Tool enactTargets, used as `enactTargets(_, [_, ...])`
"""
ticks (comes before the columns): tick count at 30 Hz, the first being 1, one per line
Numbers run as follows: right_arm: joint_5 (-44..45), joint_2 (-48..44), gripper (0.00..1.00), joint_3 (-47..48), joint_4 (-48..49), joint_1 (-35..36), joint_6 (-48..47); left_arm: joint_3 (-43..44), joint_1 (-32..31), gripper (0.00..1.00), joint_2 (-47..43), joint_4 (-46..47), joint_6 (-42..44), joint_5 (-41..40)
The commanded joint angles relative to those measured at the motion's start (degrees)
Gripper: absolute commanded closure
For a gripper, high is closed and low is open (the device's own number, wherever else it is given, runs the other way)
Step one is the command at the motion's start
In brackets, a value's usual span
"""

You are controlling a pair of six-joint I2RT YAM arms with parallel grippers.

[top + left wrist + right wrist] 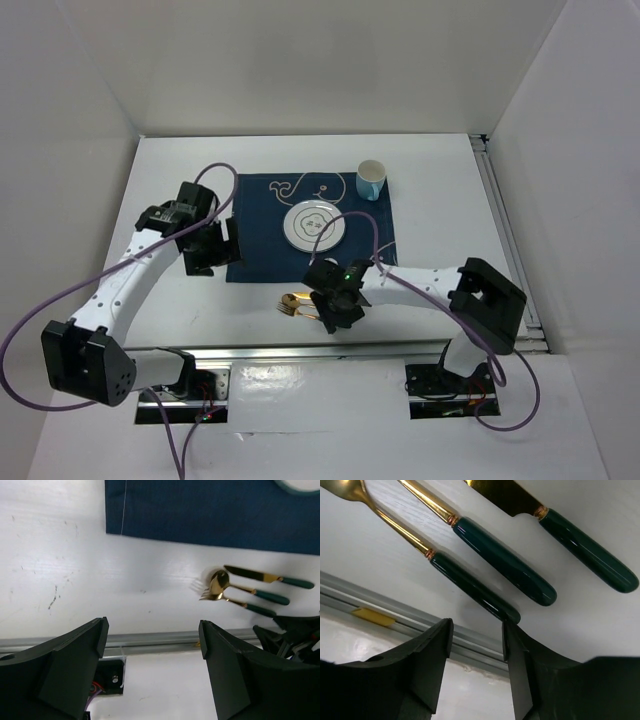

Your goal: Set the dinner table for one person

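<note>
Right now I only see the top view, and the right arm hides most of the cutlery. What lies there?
Observer: A knife, spoon and fork, gold with dark green handles, side by side on the table.
Operator: Is the right end effector holding one?
Observer: No. It is open, the nearest handle's tip just beyond its fingers.
Operator: And the left end effector?
Observer: Open and empty, over bare table by the placemat corner.
</note>
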Motion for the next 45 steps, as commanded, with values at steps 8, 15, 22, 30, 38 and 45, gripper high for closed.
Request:
enactTargets(8, [3.3, 5.3, 0.42, 3.4, 2.7, 1.2, -5.2, -3.7, -0.2, 0.09, -4.0, 0.0, -1.2, 1.9])
enactTargets(15, [3.4, 5.8, 0.45, 4.5, 3.2, 1.7, -8.0, -3.1, -0.2, 0.09, -2.7, 0.0, -0.7, 0.8])
enactTargets(22, [0.3, 7.8, 0.51, 8.4, 3.7, 2.3, -8.8, -2.6, -0.2, 0.09, -2.2, 0.5, -0.7, 0.3])
enactTargets(30, [2.3, 7.8, 0.52, 12.1, 0.7, 3.4, -8.7, -1.5, -0.2, 0.09, -2.2, 0.5, -0.2, -0.2])
enactTargets(38, [3.1, 10.4, 0.39, 13.6, 0.8, 4.7, -12.4, -1.5, -0.2, 0.09, -2.7, 0.0, -0.7, -0.2])
enactTargets(45, [1.1, 12.3, 0.42, 11.9, 4.9, 4.7, -15.9, -1.0, -0.2, 0.09, -3.3, -1.0, -1.2, -1.8])
